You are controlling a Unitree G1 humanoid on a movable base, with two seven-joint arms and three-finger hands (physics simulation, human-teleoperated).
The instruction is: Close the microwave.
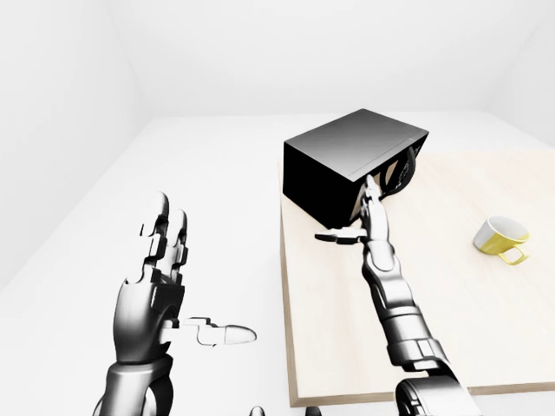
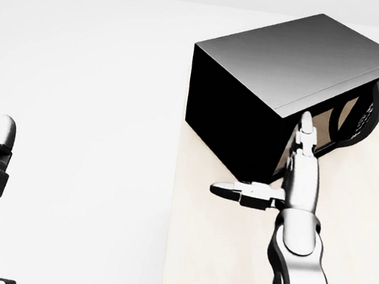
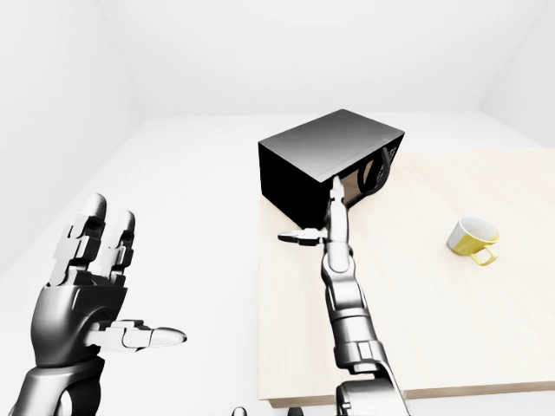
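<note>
The black microwave (image 2: 288, 64) stands at the far left corner of a light wooden table (image 1: 468, 329), its front turned to the right of the views. Its door (image 2: 368, 105), with a dark window and a curved handle, lies close against the front; I cannot tell whether it is fully latched. My right hand (image 2: 272, 166) is open, its fingers stretched straight up against the microwave's front face near its left corner, thumb pointing left. My left hand (image 1: 204, 273) is open and raised at the left of the views, off the table and empty.
A yellow cup (image 1: 500, 238) stands upright on the table at the right, well apart from the microwave. The table's left edge runs just left of my right arm. White floor and walls surround the table.
</note>
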